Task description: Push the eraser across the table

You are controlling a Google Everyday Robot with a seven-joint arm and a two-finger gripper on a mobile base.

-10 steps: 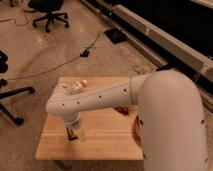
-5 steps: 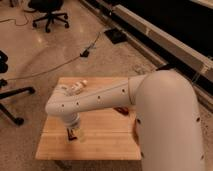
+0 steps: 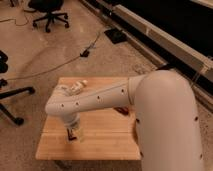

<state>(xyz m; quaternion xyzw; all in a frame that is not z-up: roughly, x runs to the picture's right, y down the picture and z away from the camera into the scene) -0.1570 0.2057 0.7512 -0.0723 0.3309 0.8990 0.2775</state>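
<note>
The table (image 3: pixel 107 142) has a pale wooden plank top. My white arm reaches over it from the right. The gripper (image 3: pixel 74 131) hangs down from the wrist over the front left part of the table, clear of the surface. A small dark block with a reddish face, the eraser (image 3: pixel 71 133), shows right at the gripper's tip, partly hidden by it. I cannot tell whether they touch. A small clear object (image 3: pixel 81 134) stands just to the right of the gripper.
A glossy dark-red oblong item (image 3: pixel 121 110) lies under my forearm at the right. A pale crumpled object (image 3: pixel 75 88) sits by the far edge. Office chairs (image 3: pixel 47 12) and a floor cable (image 3: pixel 55 65) are beyond; a chair base (image 3: pixel 10 100) stands left.
The gripper has crept slightly toward the table's front edge. The objects by it look almost unmoved.
</note>
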